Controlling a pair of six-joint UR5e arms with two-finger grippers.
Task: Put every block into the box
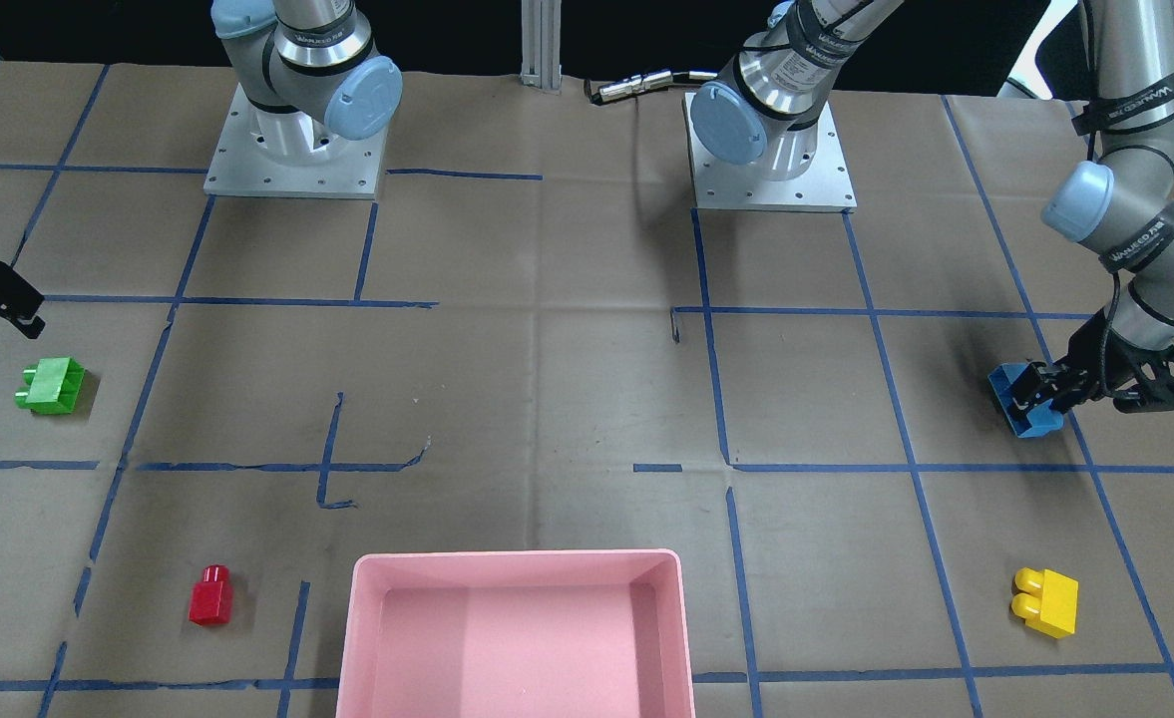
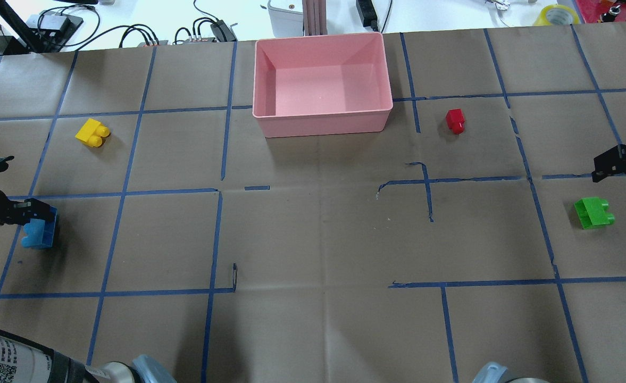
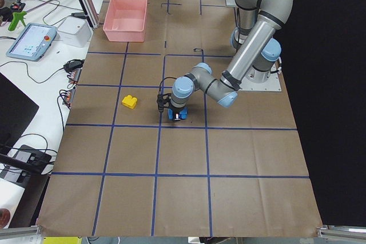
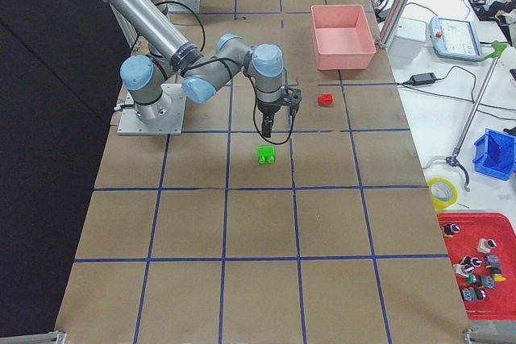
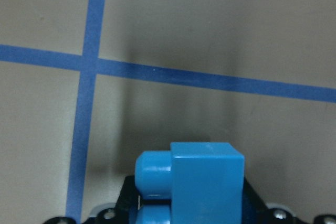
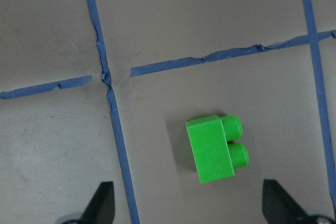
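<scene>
My left gripper (image 1: 1037, 397) is shut on the blue block (image 1: 1007, 397) at the table's left end, at or just above the paper; the block fills the bottom of the left wrist view (image 5: 206, 182). My right gripper (image 6: 191, 208) is open and empty, its fingertips (image 6: 102, 203) spread either side of the green block (image 6: 215, 148), above it. The green block (image 1: 51, 386) lies on its side. The yellow block (image 1: 1046, 601) and the red block (image 1: 211, 596) lie on the table either side of the pink box (image 1: 517, 558), which holds nothing.
Blue tape lines cross the brown paper table cover. The two arm bases (image 1: 292, 150) (image 1: 771, 160) stand at the robot's side. Cables and devices (image 2: 206, 29) lie beyond the table's far edge behind the box.
</scene>
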